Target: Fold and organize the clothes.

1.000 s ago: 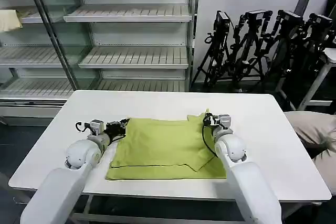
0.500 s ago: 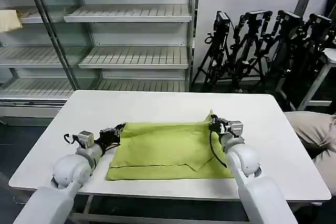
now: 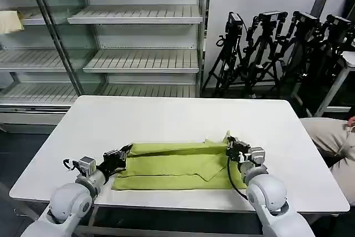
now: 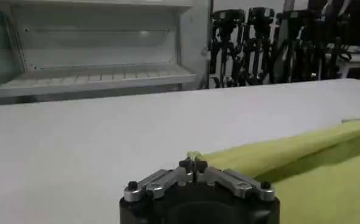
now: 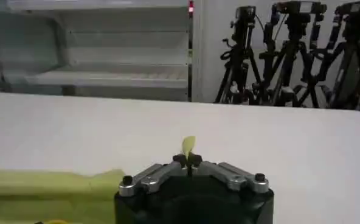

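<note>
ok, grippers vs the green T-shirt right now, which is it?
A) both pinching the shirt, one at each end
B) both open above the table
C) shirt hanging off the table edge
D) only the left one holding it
A: the left gripper and the right gripper are each shut on an end of the lime-green T-shirt; both wrist views show green fabric nipped between closed fingertips.

You find no readable text, labels, brands, numbers or signs anywhere: shirt plain, surface blank, shelves unmarked.
</note>
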Robot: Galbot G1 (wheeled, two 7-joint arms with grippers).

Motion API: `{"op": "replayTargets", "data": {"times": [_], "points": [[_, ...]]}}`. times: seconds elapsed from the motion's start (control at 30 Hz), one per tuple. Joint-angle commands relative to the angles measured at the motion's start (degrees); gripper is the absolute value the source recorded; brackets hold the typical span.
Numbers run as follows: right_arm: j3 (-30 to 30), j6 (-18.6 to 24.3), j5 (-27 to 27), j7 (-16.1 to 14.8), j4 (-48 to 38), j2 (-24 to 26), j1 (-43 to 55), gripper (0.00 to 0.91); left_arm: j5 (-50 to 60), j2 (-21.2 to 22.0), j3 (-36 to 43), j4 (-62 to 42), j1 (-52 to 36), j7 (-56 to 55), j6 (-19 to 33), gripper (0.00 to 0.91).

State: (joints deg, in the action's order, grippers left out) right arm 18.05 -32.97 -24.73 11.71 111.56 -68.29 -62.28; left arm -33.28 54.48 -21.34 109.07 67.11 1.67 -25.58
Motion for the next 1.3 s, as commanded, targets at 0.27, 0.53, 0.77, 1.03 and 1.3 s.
{"op": "replayTargets", "data": {"times": [0.27, 0.53, 0.77, 1.03, 1.3], "points": [[-0.1, -0.2, 2.8, 0.6, 3.4, 0.8, -4.4, 0.907, 3.2, -0.4, -0.9, 3.9, 5.3, -1.3, -3.1, 0.907], [2.9, -0.2, 3.6, -0.1, 7.6, 1.6, -5.8, 0.907, -1.0, -1.3, -3.0, 10.8, 5.9, -9.2, -4.2, 0.907], [3.8, -0.1, 6.5, -1.4, 12.7, 1.6, -10.1, 0.907, -7.6, 0.8, 0.7, 11.5, 8.8, -22.3, -4.9, 0.907], [3.9, -0.1, 8.0, -1.9, 13.9, 1.4, -12.1, 0.907, -8.1, 3.7, 5.0, 9.3, 7.6, -27.8, -4.8, 0.010], [3.9, -0.1, 9.3, -2.0, 13.7, 1.0, -12.5, 0.907, -8.2, 3.9, 7.1, 9.0, 7.8, -27.5, -4.7, 0.010]]}}
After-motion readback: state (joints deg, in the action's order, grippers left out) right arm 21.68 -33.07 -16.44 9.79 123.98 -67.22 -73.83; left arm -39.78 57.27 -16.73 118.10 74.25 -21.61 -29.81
